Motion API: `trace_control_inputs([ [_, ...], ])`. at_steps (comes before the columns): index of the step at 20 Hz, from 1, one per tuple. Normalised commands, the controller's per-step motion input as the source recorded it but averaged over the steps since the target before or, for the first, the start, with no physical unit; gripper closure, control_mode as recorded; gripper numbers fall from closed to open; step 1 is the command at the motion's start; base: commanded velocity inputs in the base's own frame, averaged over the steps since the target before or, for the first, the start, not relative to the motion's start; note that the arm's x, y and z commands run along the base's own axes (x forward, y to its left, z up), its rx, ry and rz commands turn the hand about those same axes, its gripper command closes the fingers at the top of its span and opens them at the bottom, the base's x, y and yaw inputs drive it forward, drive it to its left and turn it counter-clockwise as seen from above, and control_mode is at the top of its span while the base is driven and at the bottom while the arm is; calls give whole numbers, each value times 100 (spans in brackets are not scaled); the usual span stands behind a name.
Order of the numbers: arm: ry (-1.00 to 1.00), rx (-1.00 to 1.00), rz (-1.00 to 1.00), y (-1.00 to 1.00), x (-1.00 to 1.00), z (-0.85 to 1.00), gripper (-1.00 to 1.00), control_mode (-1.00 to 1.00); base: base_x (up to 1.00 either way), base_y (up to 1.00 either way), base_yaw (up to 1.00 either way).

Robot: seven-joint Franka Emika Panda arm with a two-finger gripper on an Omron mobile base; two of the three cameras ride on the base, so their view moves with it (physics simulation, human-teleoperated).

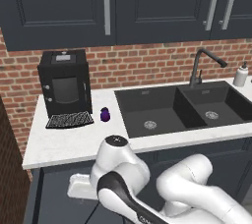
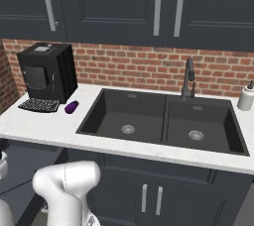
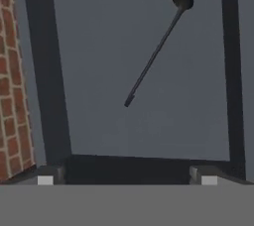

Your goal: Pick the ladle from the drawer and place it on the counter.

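The ladle (image 3: 156, 51) is slim and dark and lies flat on the floor of the open drawer (image 3: 42, 71). Its small bowl points to the far upper right and its handle end toward the middle. My gripper (image 3: 127, 180) hangs above the drawer's near edge, open wide with nothing between its fingers and well short of the handle end. In the left base view the hand (image 1: 81, 187) sits low, below the front edge of the white counter (image 1: 64, 142). The counter also runs across the right base view (image 2: 30, 126).
A black coffee machine (image 1: 65, 88) and a small purple object (image 1: 105, 115) stand on the counter's left part. The black double sink (image 1: 182, 110) with its faucet (image 1: 199, 66) takes the right part, with a soap dispenser (image 1: 240, 74) beyond. A brick wall (image 3: 12, 96) borders the drawer's side.
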Motion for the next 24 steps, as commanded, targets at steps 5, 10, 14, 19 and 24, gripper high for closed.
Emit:
trace_control_inputs([
  [5,12,-7,-8,1,16,-1,-100,-100,0,0,0],
  [10,5,-19,0,1,13,-50,-100,-100,0,0,0],
  [14,0,-16,-1,17,20,-46,-100,-100,0,0,0],
  [19,0,-9,-1,2,18,-46,-100,-100,0,0,0],
  [24,0,-7,-3,0,17,-57,-100,-100,0,0,0],
])
